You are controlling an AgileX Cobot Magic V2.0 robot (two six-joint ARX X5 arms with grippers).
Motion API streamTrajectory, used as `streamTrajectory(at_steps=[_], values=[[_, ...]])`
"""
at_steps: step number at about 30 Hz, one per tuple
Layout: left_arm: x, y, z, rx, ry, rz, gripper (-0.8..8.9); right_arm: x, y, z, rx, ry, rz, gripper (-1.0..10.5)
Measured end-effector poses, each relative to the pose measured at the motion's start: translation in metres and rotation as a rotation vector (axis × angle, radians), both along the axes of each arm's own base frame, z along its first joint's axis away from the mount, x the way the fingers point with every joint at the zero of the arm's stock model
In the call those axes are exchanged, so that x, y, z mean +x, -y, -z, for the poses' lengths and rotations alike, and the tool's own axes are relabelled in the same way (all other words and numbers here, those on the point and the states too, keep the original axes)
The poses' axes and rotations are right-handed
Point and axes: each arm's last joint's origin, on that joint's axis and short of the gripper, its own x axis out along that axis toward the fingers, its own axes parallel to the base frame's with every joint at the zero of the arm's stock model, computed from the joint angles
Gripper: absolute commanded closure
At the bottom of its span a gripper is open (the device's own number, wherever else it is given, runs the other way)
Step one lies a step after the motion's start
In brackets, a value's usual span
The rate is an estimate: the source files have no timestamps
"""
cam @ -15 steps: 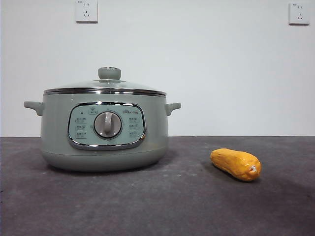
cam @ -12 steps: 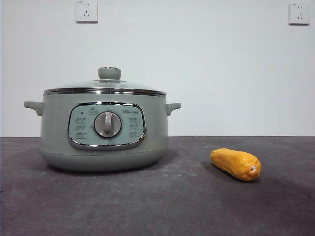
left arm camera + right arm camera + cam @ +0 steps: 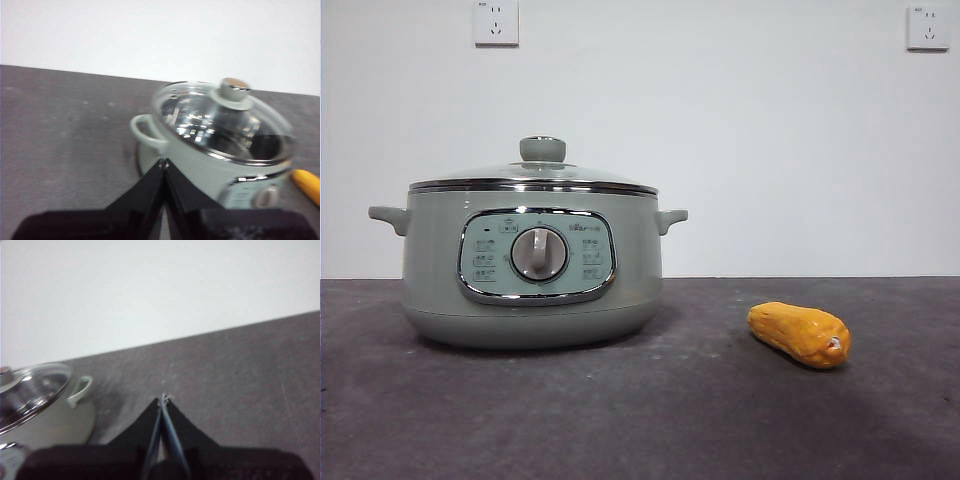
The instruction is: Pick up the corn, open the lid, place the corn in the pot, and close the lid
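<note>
1. Nothing on the table has moved since the earlier front frames: pot, lid and corn occupy the same places, and no arm has come into the front view. Judgement: the task has not begun.
2. Left gripper: jaws pressed together tip to tip, nothing held. It hangs above the table, near the pot's side handle, not touching it.
3. Right gripper: jaws likewise closed, nothing between them. It hovers over bare table, with the pot off to one side of its view.
4. Lid: seated level on the pot, steel rim flush all round, green knob upright on top. Through the glass, the left wrist view shows a shiny interior; contents cannot be made out.
5. Corn: lying on its side on the table, well apart from the pot, pale end toward the camera. The right wrist view does not show it; the left wrist view catches only its tip.
6. Consequence: every step remains outstanding. The grasping arm's jaws must open before closing on the corn; its glossy, rounded body could roll or slip under a poor grip.
</note>
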Motion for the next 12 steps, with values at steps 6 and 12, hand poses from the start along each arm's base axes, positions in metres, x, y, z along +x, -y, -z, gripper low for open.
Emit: streamTrajectory(at_steps=[6, 12], values=[[-0.004, 0.003, -0.037, -0.025, -0.086, 0.092, 8.19, -0.002, -0.002, -0.045, -0.047, -0.154, -0.082, 9.6], [-0.004, 0.003, -0.059, 0.008, -0.190, 0.117, 8.19, 0.002, -0.005, -0.072, -0.037, -0.315, -0.176, 9.6]])
